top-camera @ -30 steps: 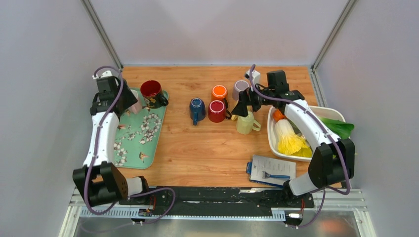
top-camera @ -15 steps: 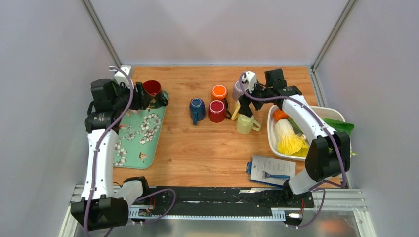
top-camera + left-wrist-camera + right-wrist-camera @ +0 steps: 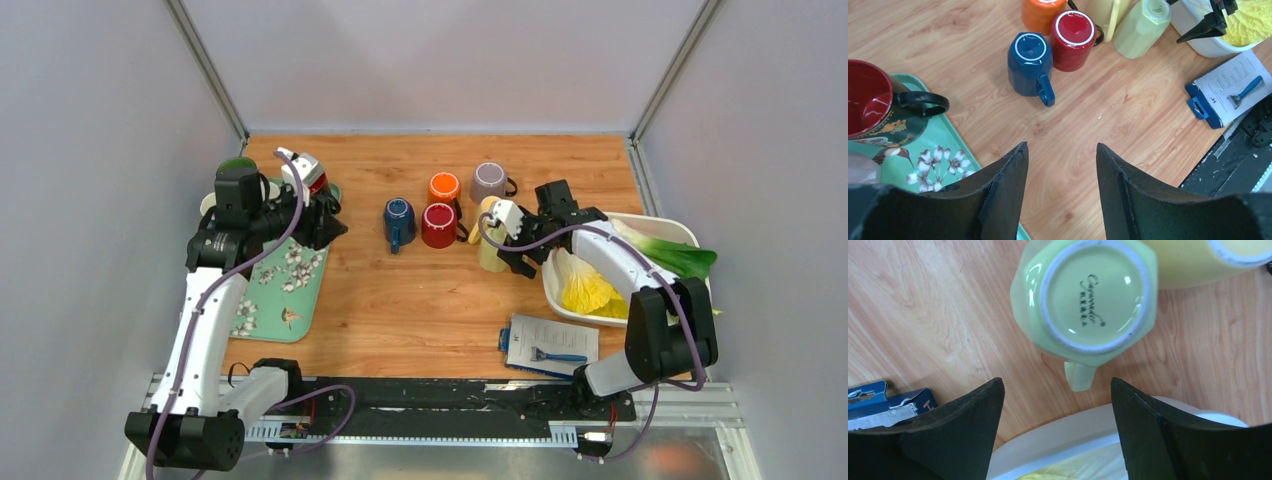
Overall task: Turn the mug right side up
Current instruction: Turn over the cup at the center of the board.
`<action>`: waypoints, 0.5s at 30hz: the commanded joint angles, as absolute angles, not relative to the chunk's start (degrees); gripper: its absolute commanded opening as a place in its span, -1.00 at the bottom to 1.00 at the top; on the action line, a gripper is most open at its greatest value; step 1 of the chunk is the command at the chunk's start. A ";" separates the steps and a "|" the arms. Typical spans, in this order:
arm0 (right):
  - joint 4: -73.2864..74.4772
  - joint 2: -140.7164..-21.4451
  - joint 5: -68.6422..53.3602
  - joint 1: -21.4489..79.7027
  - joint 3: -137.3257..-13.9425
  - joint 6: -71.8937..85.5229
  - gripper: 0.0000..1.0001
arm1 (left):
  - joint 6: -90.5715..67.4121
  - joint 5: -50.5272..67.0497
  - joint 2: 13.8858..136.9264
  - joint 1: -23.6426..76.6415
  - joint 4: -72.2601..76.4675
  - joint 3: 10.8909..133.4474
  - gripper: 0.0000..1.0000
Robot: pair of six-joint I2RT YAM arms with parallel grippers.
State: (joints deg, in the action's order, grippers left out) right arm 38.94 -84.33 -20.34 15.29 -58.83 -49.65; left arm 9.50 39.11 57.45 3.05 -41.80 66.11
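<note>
The green mug (image 3: 1088,295) is bottom up on the table, so the job is not done yet. In the top view it sits at 3 o'clock from the red mug (image 3: 438,226), and the white bin (image 3: 548,270) is just beside it at 3 o'clock. A yellow mug (image 3: 1188,260) touches it or nearly does at about 2 to 3 o'clock in the right wrist view. The right gripper (image 3: 1055,387) hangs right by the green mug with its fingers spread wide and nothing in them. The mug's handle (image 3: 1079,376) points to 6 o'clock in that view, into the gap between the fingers. The left gripper (image 3: 1060,147) is well apart, over the edge of the tray (image 3: 943,160), with its fingers also spread and holding nothing. I think the green mug is the one to flip, as the right gripper is so close to it. Things could go wrong from here. The mug looks smooth and shiny, so it could slip out when it is tipped. A finger could bump the handle and spin the mug away. There is little room, so a push could knock the mug into the yellow mug, or a finger could catch on the bin's rim.
</note>
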 commanded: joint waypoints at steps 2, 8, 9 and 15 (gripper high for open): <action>35.55 -83.48 -21.66 15.50 -56.78 -52.47 0.46 | 10.22 40.24 57.95 3.77 -40.28 67.72 0.20; 34.75 -81.77 -24.47 21.17 -54.97 -50.75 0.40 | 10.00 39.25 54.99 3.76 -39.15 64.35 0.19; 34.46 -81.56 -24.48 22.18 -54.42 -50.49 0.40 | 10.02 39.10 54.57 3.73 -39.17 64.12 0.19; 30.19 -81.11 -21.70 22.01 -52.70 -43.74 0.42 | 9.76 39.07 54.14 3.70 -39.16 63.27 0.19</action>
